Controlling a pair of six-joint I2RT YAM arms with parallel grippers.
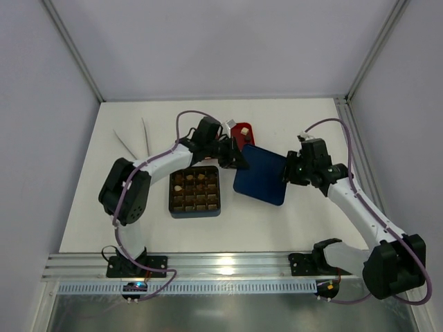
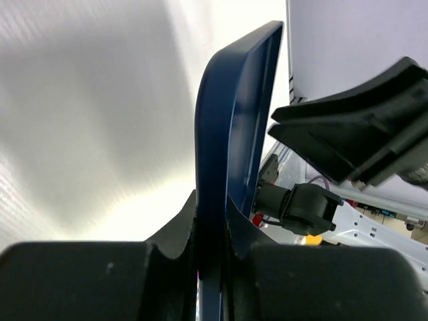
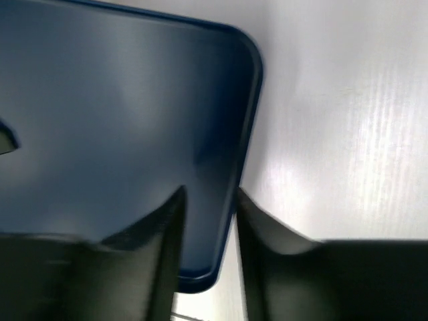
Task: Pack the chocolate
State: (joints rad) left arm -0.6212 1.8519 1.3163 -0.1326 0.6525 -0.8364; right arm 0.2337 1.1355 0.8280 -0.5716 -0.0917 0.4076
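while l arm [image 1: 159, 160] leans right, tool [image 1: 237, 158] pinches lid [image 1: 261, 176]

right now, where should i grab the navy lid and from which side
Take the navy lid by its shallow upturned rim, edge-on from the side, one finger inside the rim, one outside. It's thin and flat, with nothing else to pinch; the left gripper holds it this way.

The navy lid [image 1: 259, 175] lies between left claw [image 1: 239, 159] and right claw [image 1: 288, 173], each apparently touching an opposite edge.
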